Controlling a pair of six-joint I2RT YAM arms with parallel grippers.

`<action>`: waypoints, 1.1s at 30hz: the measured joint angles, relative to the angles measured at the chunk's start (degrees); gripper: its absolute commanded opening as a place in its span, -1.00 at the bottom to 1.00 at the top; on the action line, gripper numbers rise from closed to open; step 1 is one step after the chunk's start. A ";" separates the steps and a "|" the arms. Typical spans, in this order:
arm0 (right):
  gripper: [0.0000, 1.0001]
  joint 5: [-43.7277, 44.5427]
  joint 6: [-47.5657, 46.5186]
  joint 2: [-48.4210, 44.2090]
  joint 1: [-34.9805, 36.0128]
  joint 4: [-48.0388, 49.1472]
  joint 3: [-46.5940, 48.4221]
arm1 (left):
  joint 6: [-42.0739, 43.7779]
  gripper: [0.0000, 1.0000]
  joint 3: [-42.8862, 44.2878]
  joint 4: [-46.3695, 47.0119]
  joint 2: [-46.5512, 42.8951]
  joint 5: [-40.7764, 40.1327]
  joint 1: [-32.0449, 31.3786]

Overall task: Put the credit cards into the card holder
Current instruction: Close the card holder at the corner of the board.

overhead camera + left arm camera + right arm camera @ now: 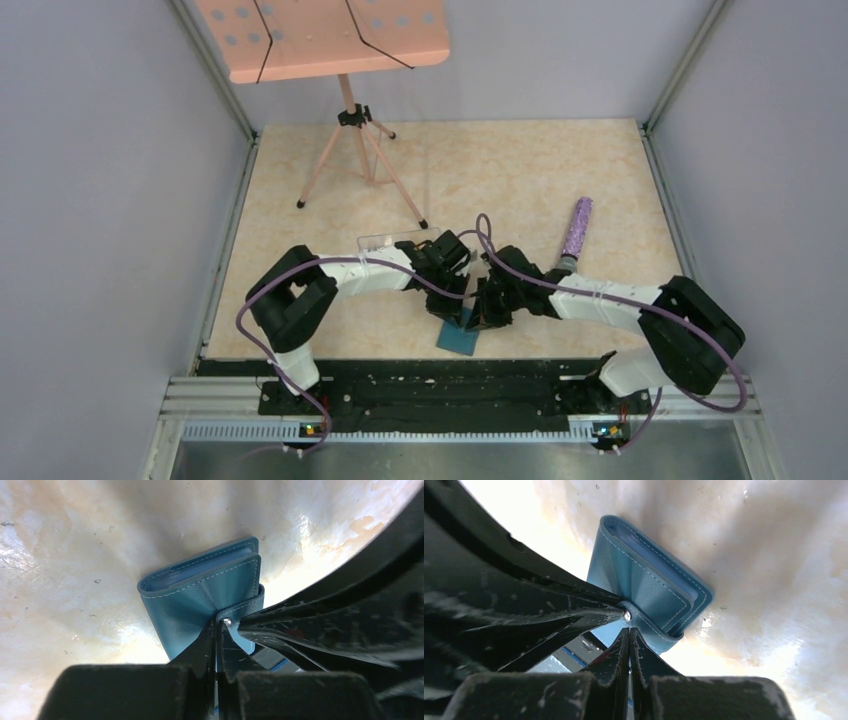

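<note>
On the table (560, 180), the folded card holder (200, 590) lies tab-side up.

Even top light, table (325, 525) glare in wrist views, left hand (216, 625) silhouetted, blurred.

One card holder (459, 339), one clear box (391, 240), one purple stick (578, 226) and one pink stand (349, 118) on the desk (540, 165).

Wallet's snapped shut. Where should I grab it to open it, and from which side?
Probably the closing tab, near its snap, approached from the wallet's open edge opposite the fold: the tab wraps over that edge, offering the only raised lip.
</note>
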 measured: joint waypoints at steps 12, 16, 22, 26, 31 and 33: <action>-1.00 3.82 0.00 -5.70 0.02 -1.11 -0.04 | 1.64 -1.00 0.50 -0.33 0.11 -0.66 -0.63; -1.00 3.85 0.02 -3.15 0.02 -0.37 -0.24 | 1.60 -1.00 0.50 -0.33 0.11 -0.66 -0.68; -1.00 3.26 0.13 -0.87 0.07 1.16 -0.81 | 1.57 -1.00 0.50 -0.42 0.17 -0.68 -0.70; -1.00 3.69 -0.26 0.33 0.79 0.02 0.68 | 1.36 -1.00 0.48 -0.48 0.37 -0.50 -0.72; -1.00 5.92 0.37 1.05 1.92 -2.93 2.45 | 0.35 -1.00 0.46 -0.59 0.66 -0.46 -0.74; -1.00 6.99 1.11 0.96 2.38 -3.43 2.60 | 0.42 -1.00 0.98 -1.09 1.14 -0.46 -0.85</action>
